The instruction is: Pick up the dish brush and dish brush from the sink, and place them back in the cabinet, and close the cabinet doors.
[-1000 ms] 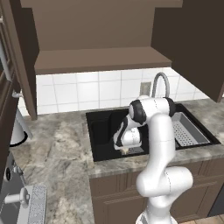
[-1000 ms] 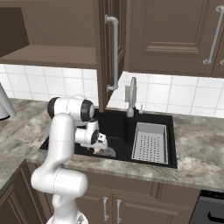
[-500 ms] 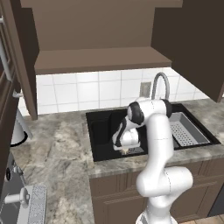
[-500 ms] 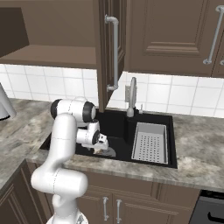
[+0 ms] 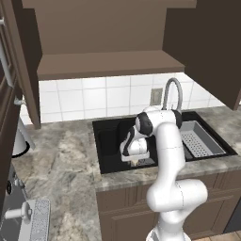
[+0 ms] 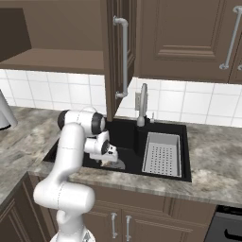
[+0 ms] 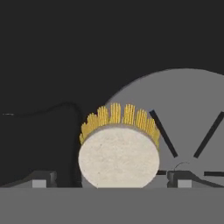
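A home kitchen: a black sink [image 6: 118, 137] with a curved grey faucet [image 6: 142, 104] is sunk into a mottled stone surface [image 5: 66, 160]. Behind the sink runs white wall tile [image 6: 189, 101]; above it hangs a dark brown cabinet [image 5: 108, 56], with lower drawers [image 6: 142, 222] beneath.

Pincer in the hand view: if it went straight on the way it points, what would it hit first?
Probably the whitish brush with yellow bristles, sitting between the pincer tips; behind it lie the grey drain and the sink floor. Depth is unclear.

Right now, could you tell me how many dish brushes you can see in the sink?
1: the yellow-bristled dish brush sits between the gripper's fingertips, beside the round grey drain on the sink floor. A second may be hidden behind the arm.
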Tool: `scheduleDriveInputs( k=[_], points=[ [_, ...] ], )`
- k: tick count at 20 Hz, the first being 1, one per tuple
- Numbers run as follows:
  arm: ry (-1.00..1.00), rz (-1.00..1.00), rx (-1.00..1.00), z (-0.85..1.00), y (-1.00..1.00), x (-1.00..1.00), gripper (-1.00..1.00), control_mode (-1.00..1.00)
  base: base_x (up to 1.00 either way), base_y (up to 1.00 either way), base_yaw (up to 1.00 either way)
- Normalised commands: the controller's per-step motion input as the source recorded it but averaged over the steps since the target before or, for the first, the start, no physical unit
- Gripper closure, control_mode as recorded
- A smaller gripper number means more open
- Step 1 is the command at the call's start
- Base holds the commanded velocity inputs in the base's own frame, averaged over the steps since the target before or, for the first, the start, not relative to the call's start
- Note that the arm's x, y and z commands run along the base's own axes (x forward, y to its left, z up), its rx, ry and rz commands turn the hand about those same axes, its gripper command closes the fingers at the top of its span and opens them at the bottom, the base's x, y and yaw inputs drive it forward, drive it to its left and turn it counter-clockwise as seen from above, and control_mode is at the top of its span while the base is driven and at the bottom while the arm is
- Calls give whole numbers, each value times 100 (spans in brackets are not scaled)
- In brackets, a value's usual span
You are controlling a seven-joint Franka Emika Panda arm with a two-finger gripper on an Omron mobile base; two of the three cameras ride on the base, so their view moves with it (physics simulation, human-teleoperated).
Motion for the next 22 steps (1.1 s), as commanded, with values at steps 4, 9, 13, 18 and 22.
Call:
scheduleDriveInputs(
  k=[4, 9, 13, 18, 22],
  points=[
    [2, 0, 0, -11, 0, 24, -100, -100, 0, 0, 0],
    [1, 0, 0, -10, 0, 21, -100, -100, 0, 0, 0],
    [6, 0, 0, -16, 0, 4, -100, -100, 0, 0, 0],
    [18, -2, 0, -15, 0, -6, -100, -100, 0, 0, 0],
    [11, -1, 0, -11, 0, -1, -100, -100, 0, 0, 0]
  ],
)
